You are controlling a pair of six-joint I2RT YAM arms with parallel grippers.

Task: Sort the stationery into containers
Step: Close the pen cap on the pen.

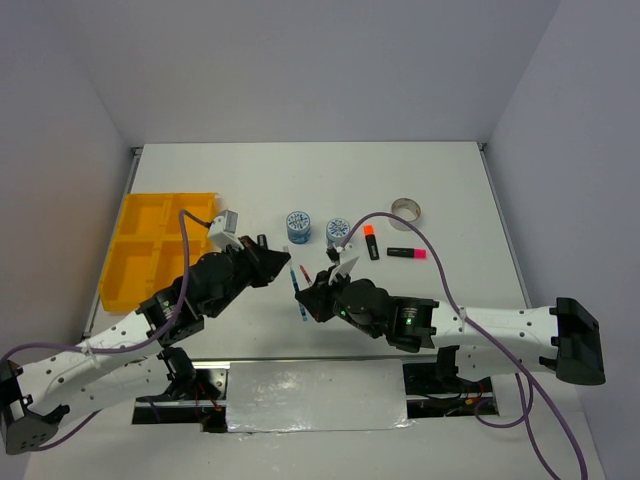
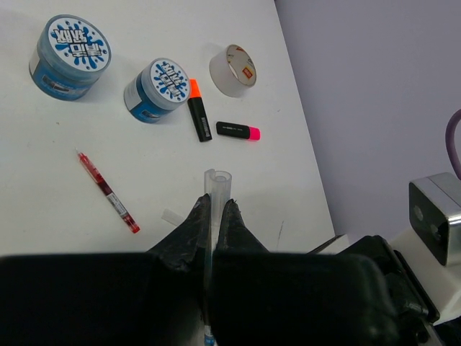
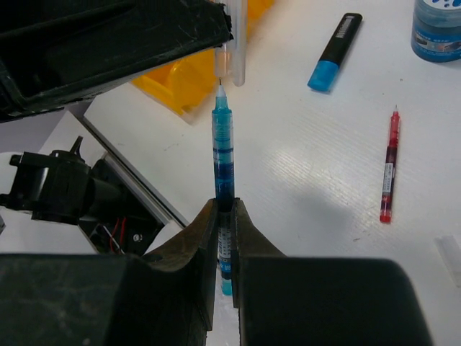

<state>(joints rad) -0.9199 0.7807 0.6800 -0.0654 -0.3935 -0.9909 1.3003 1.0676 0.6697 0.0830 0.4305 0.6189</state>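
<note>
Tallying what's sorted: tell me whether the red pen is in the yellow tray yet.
No: the red pen lies loose on the white table, well outside the tray.

- Right wrist: my pen [image 3: 223, 144] has its middle between the right fingers [image 3: 194, 249]; the jar [image 3: 437, 29] is cropped at the top edge.
- Left wrist: I lose the cap [image 2: 217, 189] base between the left fingers [image 2: 189, 232].

The tray [image 1: 143, 216] is bright yellow-orange on the white worktop [image 1: 450, 190]. The jar [image 2: 70, 47] and the second jar [image 2: 156, 90] are blue, with white lids splashed in blue. Black bodies: orange highlighter [image 2: 199, 115], pink highlighter [image 2: 238, 131], blue highlighter [image 3: 335, 52] (named by their ends). Red pen [image 2: 108, 192]; blue pen [image 3: 223, 155]; clear cap [image 2: 217, 184]. The tape ring [image 2: 233, 70] is silvery with a red mark inside. The left tool [image 2: 216, 202] and right tool [image 3: 224, 204] are black.
</note>
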